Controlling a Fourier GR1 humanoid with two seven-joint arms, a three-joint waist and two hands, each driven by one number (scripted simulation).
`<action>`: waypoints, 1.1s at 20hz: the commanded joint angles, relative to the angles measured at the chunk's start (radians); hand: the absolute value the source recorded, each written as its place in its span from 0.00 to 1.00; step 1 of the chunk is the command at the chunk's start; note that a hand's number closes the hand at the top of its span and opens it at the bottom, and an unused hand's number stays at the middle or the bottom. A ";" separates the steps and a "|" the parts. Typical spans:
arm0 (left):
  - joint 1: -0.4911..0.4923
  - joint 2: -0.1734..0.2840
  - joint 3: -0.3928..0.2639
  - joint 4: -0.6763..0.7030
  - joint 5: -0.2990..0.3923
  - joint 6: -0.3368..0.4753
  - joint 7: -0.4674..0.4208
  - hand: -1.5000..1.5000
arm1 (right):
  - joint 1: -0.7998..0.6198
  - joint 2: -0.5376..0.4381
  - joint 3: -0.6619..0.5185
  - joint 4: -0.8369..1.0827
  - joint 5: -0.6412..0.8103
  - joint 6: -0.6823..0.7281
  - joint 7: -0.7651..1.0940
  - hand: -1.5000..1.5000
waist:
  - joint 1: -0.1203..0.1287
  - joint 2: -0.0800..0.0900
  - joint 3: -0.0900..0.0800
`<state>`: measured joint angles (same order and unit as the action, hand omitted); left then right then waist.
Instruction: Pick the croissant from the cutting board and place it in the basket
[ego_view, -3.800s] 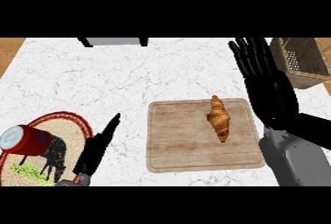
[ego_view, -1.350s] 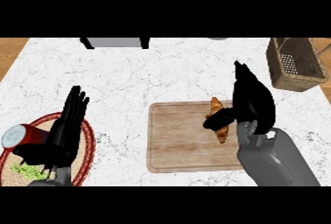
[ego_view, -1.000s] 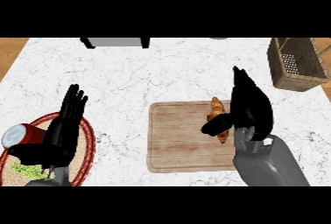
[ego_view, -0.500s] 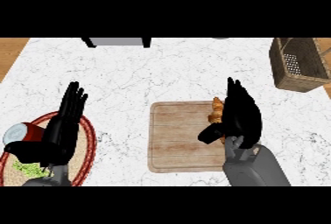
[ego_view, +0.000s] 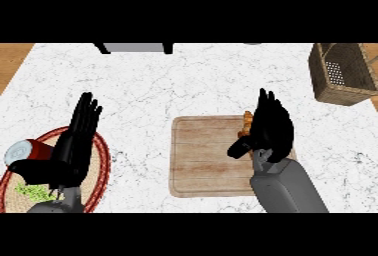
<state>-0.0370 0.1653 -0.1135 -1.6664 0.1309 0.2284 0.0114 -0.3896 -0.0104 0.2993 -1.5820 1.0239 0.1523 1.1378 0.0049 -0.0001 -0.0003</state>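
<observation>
The croissant (ego_view: 247, 123) lies on the board (ego_view: 207, 155), its long axis running away from the robot, mostly hidden under the right hand (ego_view: 267, 127), whose straight fingers cover it, thumb unclosed. The basket (ego_view: 345, 75) sits well beyond. The left hand (ego_view: 74, 142) rests open.

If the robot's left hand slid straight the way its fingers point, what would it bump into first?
Probably the grey object at the far edge: the left hand points up and slightly right over bare counter. The dark-legged grey object at the far edge has its left leg on that line, though depth is unclear.
</observation>
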 joint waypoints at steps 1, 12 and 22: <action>-0.005 -0.007 0.010 0.014 -0.015 0.002 -0.006 0.50 | -0.014 0.010 -0.005 0.043 0.002 -0.022 0.130 0.00 | -0.001 0.000 0.000; -0.006 -0.052 -0.025 -0.002 -0.072 0.023 0.015 0.50 | 0.029 0.010 -0.052 0.103 -0.028 -0.036 0.070 0.00 | -0.004 0.000 0.000; 0.064 -0.051 -0.012 -0.089 -0.057 -0.021 0.050 0.50 | 0.016 0.010 0.011 0.190 -0.054 -0.147 0.079 0.00 | 0.004 0.000 0.000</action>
<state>0.0084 0.1360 -0.1001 -1.7179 0.0895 0.1989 0.0320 -0.3406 -0.0075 0.2751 -1.4637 0.9834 0.0812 1.1005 0.0046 -0.0006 0.0000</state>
